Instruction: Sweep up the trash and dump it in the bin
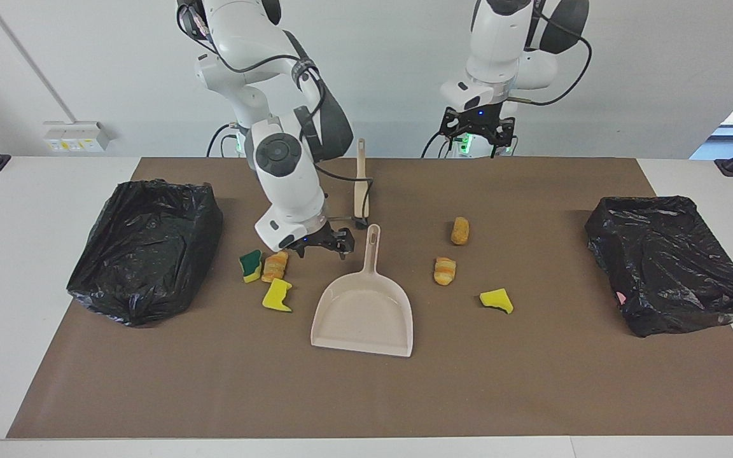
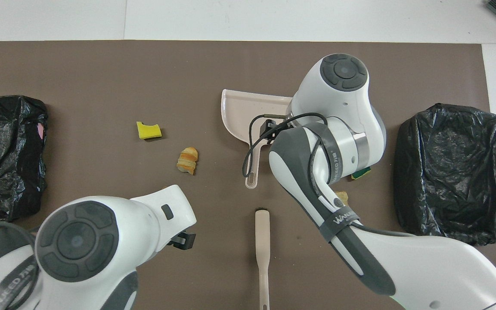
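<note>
Two arms up, both jaws open and empty. My right gripper (image 1: 322, 245) hangs low at frame centre, just beside the dustpan (image 1: 363, 312) handle, whose long axis runs up the frame toward the brush (image 1: 360, 184). Left gripper (image 1: 478, 130) moves, upper centre. Trash (image 1: 275, 295) lies scattered on the desk either side of the pan.

Right gripper (image 1: 322, 245) hangs low, jaws spread, pointing to 6 o'clock; left gripper (image 1: 476, 127) raised, jaws apart.
</note>
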Robot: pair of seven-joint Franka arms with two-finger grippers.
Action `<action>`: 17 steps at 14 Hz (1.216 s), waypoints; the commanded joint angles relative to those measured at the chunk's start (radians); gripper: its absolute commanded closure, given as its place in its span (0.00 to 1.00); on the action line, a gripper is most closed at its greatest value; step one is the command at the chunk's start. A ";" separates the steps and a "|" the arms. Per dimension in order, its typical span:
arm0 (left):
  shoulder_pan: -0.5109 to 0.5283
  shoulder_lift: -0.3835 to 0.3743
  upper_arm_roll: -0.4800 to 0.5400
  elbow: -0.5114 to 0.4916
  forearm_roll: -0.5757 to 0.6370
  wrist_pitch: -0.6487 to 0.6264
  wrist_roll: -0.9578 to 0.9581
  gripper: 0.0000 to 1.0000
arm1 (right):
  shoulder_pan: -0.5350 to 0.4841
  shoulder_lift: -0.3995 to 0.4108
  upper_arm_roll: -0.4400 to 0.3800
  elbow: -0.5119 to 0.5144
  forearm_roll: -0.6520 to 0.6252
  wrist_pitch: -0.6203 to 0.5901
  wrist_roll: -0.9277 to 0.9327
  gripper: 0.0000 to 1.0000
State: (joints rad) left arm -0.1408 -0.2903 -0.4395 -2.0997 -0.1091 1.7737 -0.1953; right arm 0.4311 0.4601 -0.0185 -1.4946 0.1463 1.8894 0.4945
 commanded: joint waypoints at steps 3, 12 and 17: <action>-0.016 -0.041 -0.076 -0.161 -0.142 0.160 -0.090 0.00 | 0.006 0.084 0.042 0.060 0.055 0.004 0.059 0.00; -0.036 0.068 -0.303 -0.243 -0.185 0.387 -0.346 0.00 | 0.066 0.081 0.042 0.013 0.072 0.059 0.055 0.00; -0.045 0.132 -0.384 -0.246 -0.193 0.483 -0.437 0.00 | 0.064 0.074 0.042 -0.021 0.081 0.073 0.041 0.60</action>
State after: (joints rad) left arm -0.1711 -0.1727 -0.8135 -2.3312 -0.2880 2.2142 -0.6092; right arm 0.5012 0.5443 0.0206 -1.4869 0.1971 1.9352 0.5349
